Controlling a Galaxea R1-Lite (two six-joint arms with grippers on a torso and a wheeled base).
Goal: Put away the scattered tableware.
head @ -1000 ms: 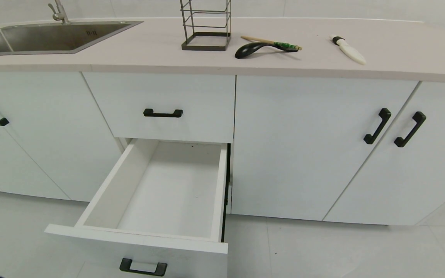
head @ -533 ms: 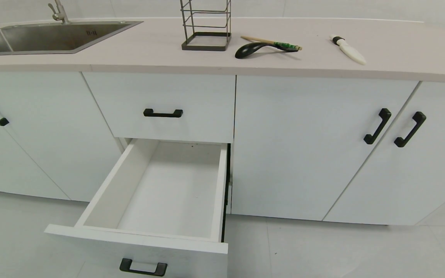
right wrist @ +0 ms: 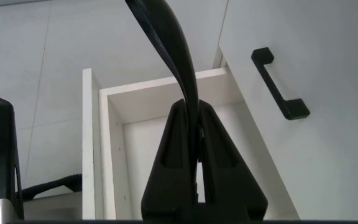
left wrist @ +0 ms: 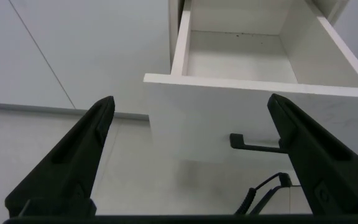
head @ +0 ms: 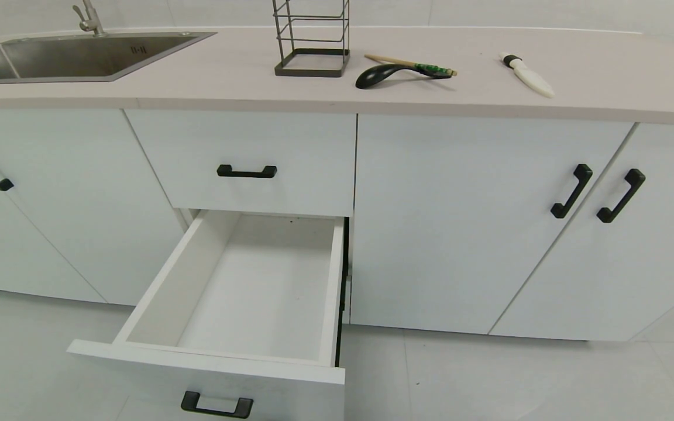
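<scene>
Right gripper (right wrist: 191,115): fingers are closed tight on a slim black curved utensil (right wrist: 166,43), which is gripped at one end; its kind cannot be told. The pulled-out white drawer (right wrist: 135,88) is seen ahead of this gripper, with the utensil not over its inside

Left gripper (left wrist: 191,102): fingers are spread wide and nothing is held. The drawer's front panel with its black bar handle (left wrist: 257,144) lies just ahead of it

On the beige countertop (head: 196,76), well apart from both grippers, are found a glossy black spoon (head: 379,75), wooden chopsticks with green-patterned ends (head: 413,64) resting across the spoon's handle, and a white-sheathed knife with a black band (head: 529,75). A dark wire rack (head: 312,44) is placed beside the spoon, a steel sink (head: 79,55) farther off
</scene>
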